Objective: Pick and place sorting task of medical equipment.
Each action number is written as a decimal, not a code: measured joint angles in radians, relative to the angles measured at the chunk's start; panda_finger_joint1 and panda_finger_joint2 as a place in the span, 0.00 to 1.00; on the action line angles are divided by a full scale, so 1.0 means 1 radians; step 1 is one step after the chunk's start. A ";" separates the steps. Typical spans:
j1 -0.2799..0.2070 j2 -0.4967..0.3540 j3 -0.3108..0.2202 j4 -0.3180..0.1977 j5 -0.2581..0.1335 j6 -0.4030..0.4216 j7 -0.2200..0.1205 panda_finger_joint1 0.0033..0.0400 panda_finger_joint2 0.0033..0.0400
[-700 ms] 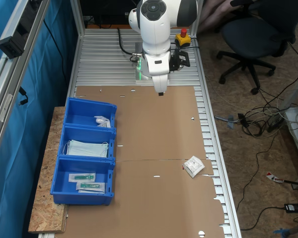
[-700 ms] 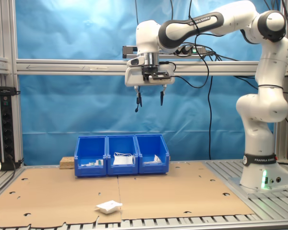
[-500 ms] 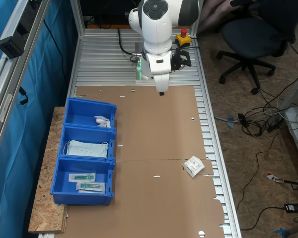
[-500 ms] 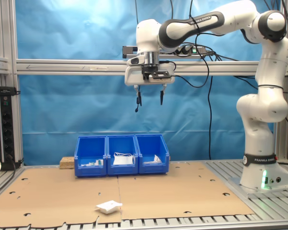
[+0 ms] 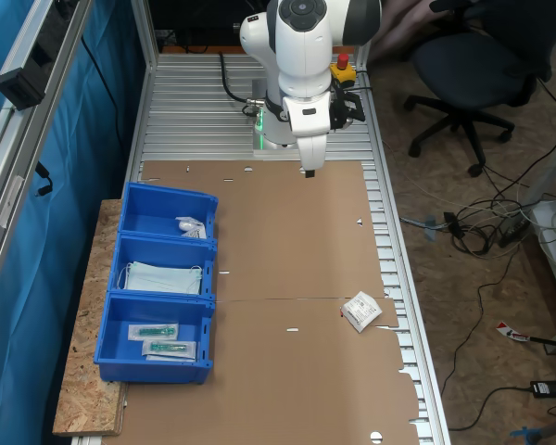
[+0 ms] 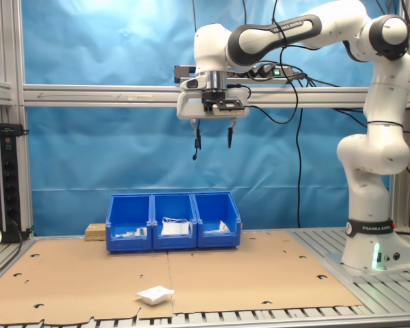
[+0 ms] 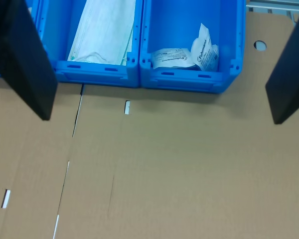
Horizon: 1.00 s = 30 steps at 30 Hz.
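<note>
White packet (image 5: 361, 311) lying flat and alone on the brown cardboard (image 5: 287, 278), close to the slotted edge, far below the gripper (image 6: 212, 142) and well off to one side of it, untouched. Gripper high in the air, fingers (image 7: 29, 59) spread wide with nothing between them, pointing straight down at bare cardboard just in front of the row of blue bins (image 6: 173, 222). Under the wrist, two of those bins: one with folded face masks (image 7: 107, 35), the next with a few small white packets (image 7: 187, 54); a third, in the first exterior view, with sealed pouches (image 5: 162, 339). Judged as the very start of the pick: approach not yet begun. Next, likely a long sideways travel away from the bins to above the packet, then a straight descent with fingers kept wide, low enough to catch a thin, crinkled thing flush on the board.
</note>
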 joint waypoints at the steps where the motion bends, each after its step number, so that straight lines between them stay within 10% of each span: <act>1: 0.000 0.000 0.000 0.000 0.000 0.000 0.000 1.00 1.00; 18: -0.013 0.000 0.018 0.000 0.000 0.000 0.000 1.00 1.00; 30: -0.088 0.024 0.126 0.000 0.000 0.026 0.000 1.00 1.00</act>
